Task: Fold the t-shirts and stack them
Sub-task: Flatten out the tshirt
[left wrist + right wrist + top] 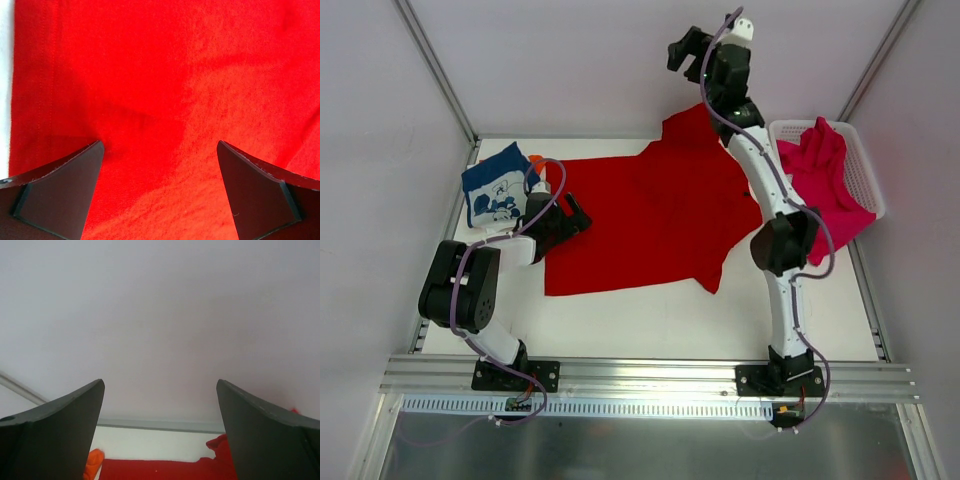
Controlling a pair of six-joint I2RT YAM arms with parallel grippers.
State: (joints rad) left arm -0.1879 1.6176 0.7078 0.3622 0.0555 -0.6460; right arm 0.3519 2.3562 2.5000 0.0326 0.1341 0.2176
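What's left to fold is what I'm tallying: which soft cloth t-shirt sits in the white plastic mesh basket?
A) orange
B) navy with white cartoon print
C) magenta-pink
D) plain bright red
C: the magenta-pink t-shirt is heaped in the white plastic mesh basket, while the plain bright red t-shirt lies spread on the table.

White mesh basket (861, 168) on table (650, 320)

White surface (650, 320) inside white walls. Spread flat across the middle, a red t-shirt (640, 215). At the far left corner, a folded navy t-shirt (498, 188) with white print, a scrap of orange cloth (537, 159) just beside. At the far right, a white mesh basket (867, 175).
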